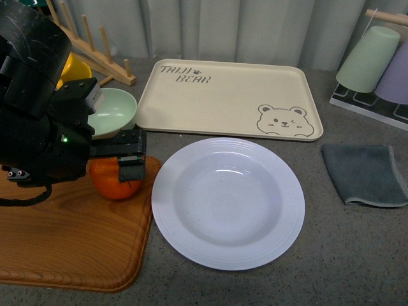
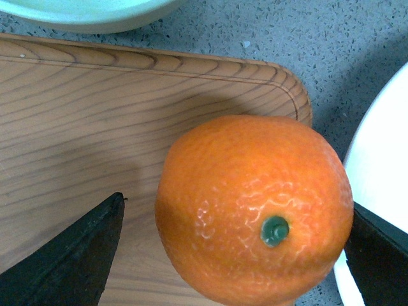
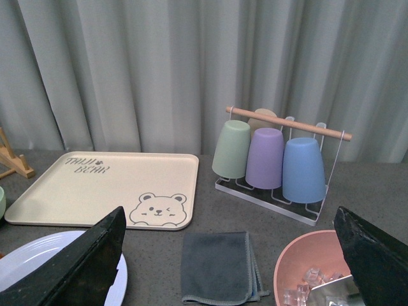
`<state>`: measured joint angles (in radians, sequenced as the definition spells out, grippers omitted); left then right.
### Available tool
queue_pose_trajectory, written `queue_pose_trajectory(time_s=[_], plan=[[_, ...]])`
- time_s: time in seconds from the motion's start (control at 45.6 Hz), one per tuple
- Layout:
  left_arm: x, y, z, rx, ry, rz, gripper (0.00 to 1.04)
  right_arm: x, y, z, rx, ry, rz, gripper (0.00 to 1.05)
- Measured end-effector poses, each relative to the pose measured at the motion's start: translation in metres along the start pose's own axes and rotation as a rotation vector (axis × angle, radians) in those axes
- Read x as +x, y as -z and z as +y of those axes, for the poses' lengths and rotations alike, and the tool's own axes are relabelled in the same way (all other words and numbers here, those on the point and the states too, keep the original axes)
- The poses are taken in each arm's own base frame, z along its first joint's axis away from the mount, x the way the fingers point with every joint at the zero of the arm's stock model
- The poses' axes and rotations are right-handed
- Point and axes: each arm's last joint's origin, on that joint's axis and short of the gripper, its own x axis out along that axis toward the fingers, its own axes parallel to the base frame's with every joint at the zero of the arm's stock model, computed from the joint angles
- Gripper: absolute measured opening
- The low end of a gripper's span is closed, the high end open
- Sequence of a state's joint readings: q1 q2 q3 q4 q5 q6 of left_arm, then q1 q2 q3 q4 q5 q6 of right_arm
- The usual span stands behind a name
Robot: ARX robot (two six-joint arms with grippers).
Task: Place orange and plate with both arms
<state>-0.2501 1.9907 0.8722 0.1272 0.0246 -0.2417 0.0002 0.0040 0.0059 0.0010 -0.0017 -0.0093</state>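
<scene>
Left gripper (image 2: 236, 207) is straddling the orange (image 1: 113, 183) at the wooden board's (image 1: 70, 236) far right corner, jaws spread, not clamping yet. Grasp step is underway; next move is calling for closing, then lifting. Plate (image 1: 228, 203) is lying mid-tabletop, just beside the board. Right gripper (image 3: 229, 217) is hanging spread wide, empty.

The front view is taken from up high on the body, tilted down over the table (image 1: 344, 255). The left wrist view is shot super close, right above the orange (image 2: 255, 210) and wooden board (image 2: 76, 140). The right wrist view is held farther back, near level, faced at the curtain (image 3: 159, 64). Its plate (image 1: 293, 210), bear tray (image 1: 217, 102) and grey cloth (image 1: 364, 173) are shared with the front view.
</scene>
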Motion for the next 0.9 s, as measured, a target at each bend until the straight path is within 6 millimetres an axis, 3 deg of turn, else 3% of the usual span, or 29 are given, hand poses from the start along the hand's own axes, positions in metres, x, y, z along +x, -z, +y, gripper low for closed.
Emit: queue_pose_trajectory(time_s=[0.044, 0.132, 0.241, 0.439, 0.614, 0.79, 0.899], plan=[[0.000, 0.000, 0.000, -0.001, 0.002, 0.000, 0.95, 0.000, 0.000, 0.000, 0.000, 0.000, 0.000, 0.96], [0.000, -0.001, 0.000, -0.009, 0.005, -0.004, 0.78, 0.000, 0.000, 0.000, 0.000, 0.000, 0.000, 0.96], [0.000, -0.001, 0.000, -0.014, 0.006, -0.004, 0.70, 0.000, 0.000, 0.000, 0.000, 0.000, 0.000, 0.96], [-0.003, -0.003, 0.001, -0.027, 0.010, -0.006, 0.69, 0.000, 0.000, 0.000, 0.000, 0.000, 0.000, 0.96], [-0.020, -0.014, -0.007, -0.028, 0.027, -0.057, 0.69, 0.000, 0.000, 0.000, 0.000, 0.000, 0.000, 0.96], [-0.034, -0.025, -0.033, -0.015, 0.081, -0.110, 0.69, 0.000, 0.000, 0.000, 0.000, 0.000, 0.000, 0.96], [-0.036, -0.020, -0.060, -0.006, 0.134, -0.102, 0.69, 0.000, 0.000, 0.000, 0.000, 0.000, 0.000, 0.96]])
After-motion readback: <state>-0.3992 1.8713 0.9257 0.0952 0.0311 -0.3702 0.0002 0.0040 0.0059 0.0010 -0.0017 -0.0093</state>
